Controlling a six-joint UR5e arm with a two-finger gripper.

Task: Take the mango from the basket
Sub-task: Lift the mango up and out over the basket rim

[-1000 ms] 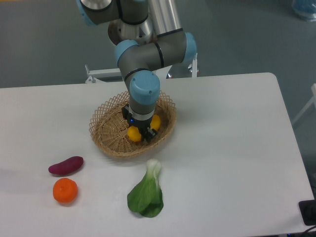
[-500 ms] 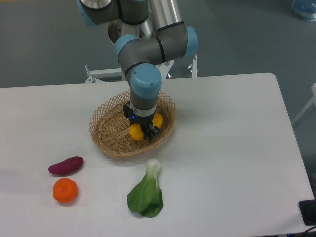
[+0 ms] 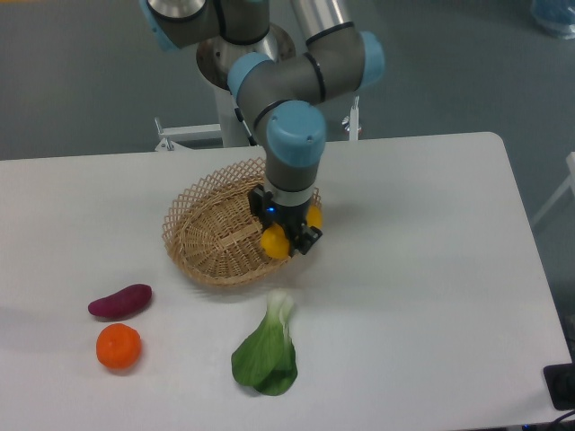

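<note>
Gripper (image 3: 289, 238) is clamped on the mango (image 3: 275, 241), pointing down from the blue-capped wrist, black fingers (image 3: 305, 241) either side of the fruit. Mango shows yellow-orange on both sides of the gripper: a larger lobe at lower left, a smaller bit at upper right by the wrist housing. Fruit sits over the basket's (image 3: 211, 235) right rim, at the edge nearest the open worktop (image 3: 422, 269); cannot tell whether it touches the wicker or hangs just above it. Basket is a tan woven oval with a lattice rim, interior visible to the left of the gripper with nothing else seen in it. Arm comes in from the top, grey links with blue joint caps, covering the basket's far right rim. Bok choy (image 3: 266, 352) lies on the worktop just below the basket, white stem end toward the basket, green leaves away from it. Sweet potato (image 3: 119, 301), purple, lies well to the lower left of the basket. Tangerine (image 3: 119, 347) sits just beyond the sweet potato, farther from the basket, apart from it by a small gap.
</note>
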